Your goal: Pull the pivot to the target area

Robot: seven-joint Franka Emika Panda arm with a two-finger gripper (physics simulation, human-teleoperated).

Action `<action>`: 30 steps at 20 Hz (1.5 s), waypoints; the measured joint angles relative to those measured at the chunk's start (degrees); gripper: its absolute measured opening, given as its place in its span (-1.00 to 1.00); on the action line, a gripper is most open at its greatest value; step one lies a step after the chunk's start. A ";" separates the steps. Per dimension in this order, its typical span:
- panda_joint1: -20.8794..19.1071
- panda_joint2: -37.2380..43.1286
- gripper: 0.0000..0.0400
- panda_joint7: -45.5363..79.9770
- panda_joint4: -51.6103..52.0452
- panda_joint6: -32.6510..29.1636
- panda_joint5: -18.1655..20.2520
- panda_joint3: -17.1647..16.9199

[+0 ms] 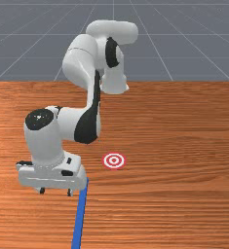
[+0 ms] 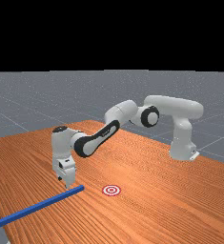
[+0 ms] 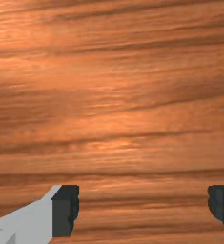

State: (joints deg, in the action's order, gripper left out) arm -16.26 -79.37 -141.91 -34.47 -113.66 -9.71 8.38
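Blue and straight, looks like a stiff, light, slightly slick bar [image 2: 39, 206]; lies on the surface [image 2: 156, 205], reaching out to the edge opposite the arm's base [image 2: 182, 143]. Best pinched across the narrow width, close to the end nearer the target [image 1: 114, 161]. With claw [image 1: 55, 191] spread, empty, just beside that end, see no obstacle toward the target; watch for swinging.

Beyond the dark-grained, orange-brown wooden table [image 2: 156, 209] spreads a flat, pale-lined grey floor [image 2: 37, 105], with a plain black backdrop [image 2: 111, 33] above.
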 joint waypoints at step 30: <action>2.22 12.20 1.00 6.12 -18.70 -10.25 -0.57 0.91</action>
State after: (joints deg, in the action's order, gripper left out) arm -14.04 -67.17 -135.79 -53.17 -123.91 -10.28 9.29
